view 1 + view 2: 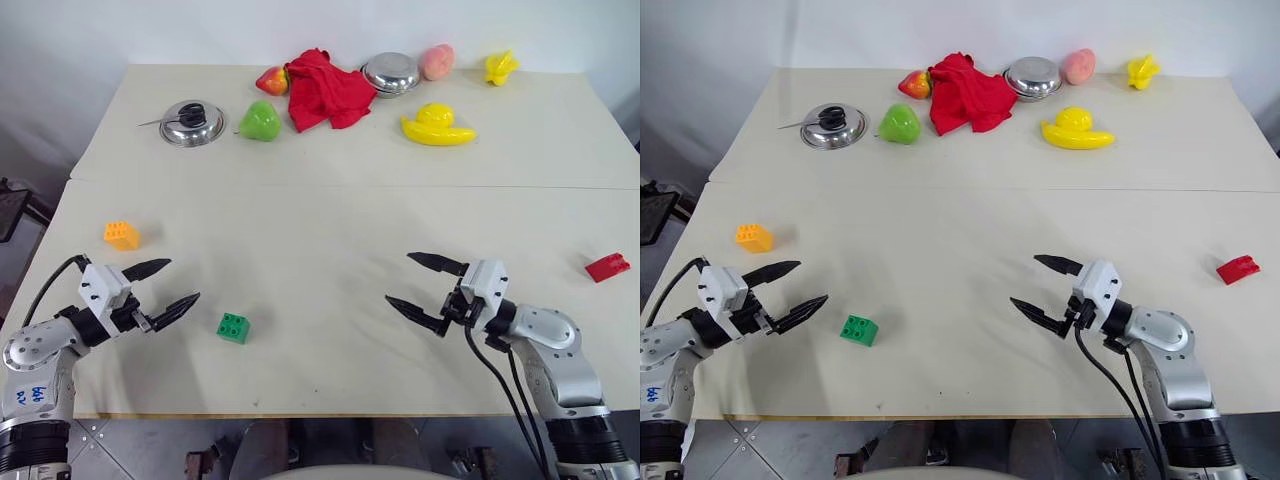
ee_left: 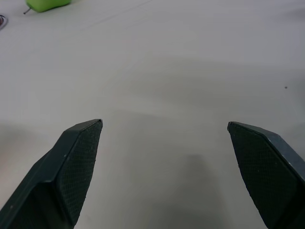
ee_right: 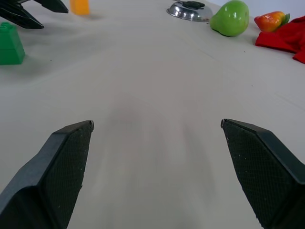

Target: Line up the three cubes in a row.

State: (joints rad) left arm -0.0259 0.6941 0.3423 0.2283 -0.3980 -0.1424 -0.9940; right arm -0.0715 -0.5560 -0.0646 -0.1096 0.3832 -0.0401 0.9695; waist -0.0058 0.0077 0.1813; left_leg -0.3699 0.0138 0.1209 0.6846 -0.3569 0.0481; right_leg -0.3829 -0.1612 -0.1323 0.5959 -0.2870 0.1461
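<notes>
Left eye view: both grippers hover spread and empty. Green cube (image 1: 233,327) lies just right of the left gripper (image 1: 173,286), orange cube (image 1: 121,235) beyond it; red cube (image 1: 607,267) sits well right of the right gripper (image 1: 420,284).

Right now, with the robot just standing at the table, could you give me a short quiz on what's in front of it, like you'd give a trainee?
1. True or false: the three small studded plastic cubes already sit in one row.
2. Which cube lies nearest the left pincer? A) orange-yellow studded plastic cube B) green studded plastic cube C) red studded plastic cube
3. Fill in: both pincers are ____ and hold nothing.

Key
1. False: they are scattered, with the red cube far off past the right pincer.
2. B
3. open
</notes>
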